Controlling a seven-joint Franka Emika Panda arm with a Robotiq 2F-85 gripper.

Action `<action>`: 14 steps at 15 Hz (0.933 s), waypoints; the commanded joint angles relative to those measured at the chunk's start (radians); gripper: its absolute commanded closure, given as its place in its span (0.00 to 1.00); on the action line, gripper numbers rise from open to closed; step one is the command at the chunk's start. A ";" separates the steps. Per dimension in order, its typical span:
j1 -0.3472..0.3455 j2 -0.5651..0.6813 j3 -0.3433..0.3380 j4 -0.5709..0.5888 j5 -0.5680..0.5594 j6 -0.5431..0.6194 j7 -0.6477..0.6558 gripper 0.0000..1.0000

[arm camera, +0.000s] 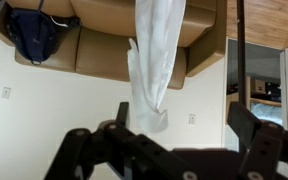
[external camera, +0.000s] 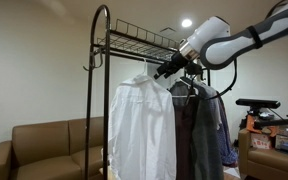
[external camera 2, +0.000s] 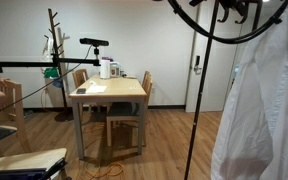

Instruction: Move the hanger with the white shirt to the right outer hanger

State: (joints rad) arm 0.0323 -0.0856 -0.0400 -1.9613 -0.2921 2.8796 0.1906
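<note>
The white shirt [external camera: 141, 130] hangs on a hanger [external camera: 147, 74] from the top rail of a dark metal clothes rack [external camera: 97, 60]. It also shows at the right edge in an exterior view [external camera 2: 264, 110] and from above in the wrist view [arm camera: 156, 60]. My gripper [external camera: 165, 70] is up at the rail, just to the right of the hanger's hook. In the wrist view the gripper [arm camera: 179, 135] is open, its two fingers wide apart with nothing between them. The hanger itself is hidden in the wrist view.
Dark garments [external camera: 206, 130] hang on the rack right beside the white shirt. A brown sofa [external camera: 44, 145] stands behind the rack with a navy backpack [arm camera: 39, 35] on it. A wooden table [external camera 2: 109, 92] with chairs stands farther off.
</note>
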 commanded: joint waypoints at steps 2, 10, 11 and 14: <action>0.001 0.032 -0.005 -0.015 0.039 0.059 0.005 0.00; -0.004 0.083 -0.018 -0.010 0.035 0.109 0.016 0.00; -0.004 0.087 -0.018 -0.008 0.039 0.102 0.013 0.00; -0.002 0.099 -0.020 0.001 0.053 0.098 0.005 0.00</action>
State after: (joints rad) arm 0.0308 -0.0006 -0.0590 -1.9707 -0.2706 2.9667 0.2064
